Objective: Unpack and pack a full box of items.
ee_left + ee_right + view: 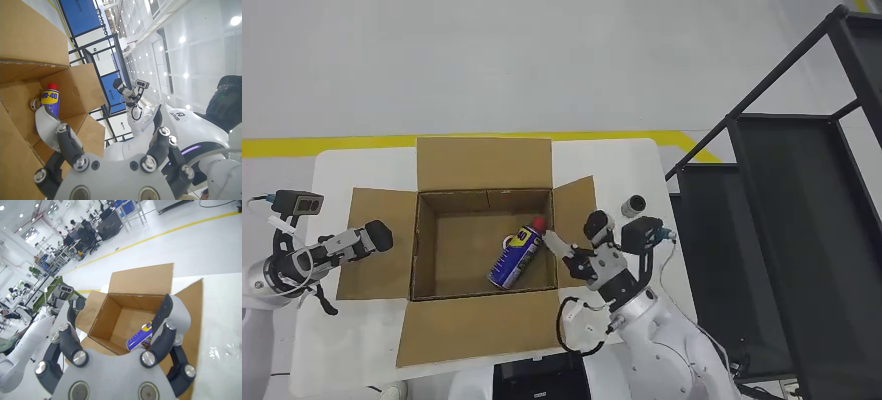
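Top view: my main worry is the right claw [580,243], which sits at the box's [482,165] right wall, over the inner edge of that flap. If I lower it from here, I judge a finger could catch the cardboard and drag the whole box across the table [612,165]. The spray can [518,255] lies slantwise on the box floor, red cap toward the far right corner. Being round, it may roll away from a poor pinch. The left claw [375,236] hangs over the left flap, outside the box.

Left wrist view: the left claw [100,110] is spread wide and holds nothing. Inside the box [81,91], a small metal ring [34,103] sits just beside the can [50,100]. It is easy to knock or overlook.

Right wrist view: the right claw [119,306] is spread and empty, facing into the box [141,281]. One finger crosses in front of the can [140,338].
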